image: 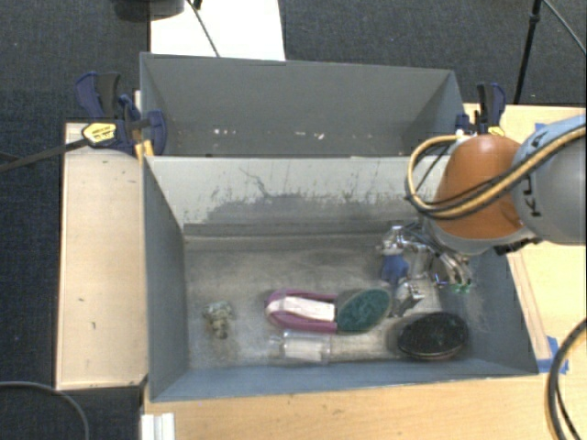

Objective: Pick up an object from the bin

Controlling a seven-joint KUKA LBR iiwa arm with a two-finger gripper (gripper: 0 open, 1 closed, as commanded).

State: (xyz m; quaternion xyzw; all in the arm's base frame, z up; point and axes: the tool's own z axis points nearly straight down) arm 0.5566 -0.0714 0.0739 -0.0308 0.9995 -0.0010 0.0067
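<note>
The end effector (pixel 409 290) hangs low in the bin (pixel 275 200), at about 4 o'clock on the floor. Whether it is apart or together I cannot tell from where I stand, because the metal parts are too crowded. I see nothing held in it.

Two things lie nearest to it. A dark green oval pad (pixel 364 310) is just beside it, at its 8 o'clock. A black round disc (pixel 431 335) lies near, at its 5 o'clock, close to the 6 o'clock wall. The pad touches a pink and white piece (pixel 301 310) on its 9 o'clock side. Under that piece lies a clear piece (pixel 303 347), and a small grey lump (pixel 218 318) sits well apart, at 8 o'clock on the floor.

I think the pad is the easier one to take. It looks light and soft, perhaps a sponge, so it should give a little and not slip. I would hold it across its narrow width, at the end away from the pink piece. The disc looks stiff and smooth. It lies flat and offers only its rim, so it may slide away.
</note>
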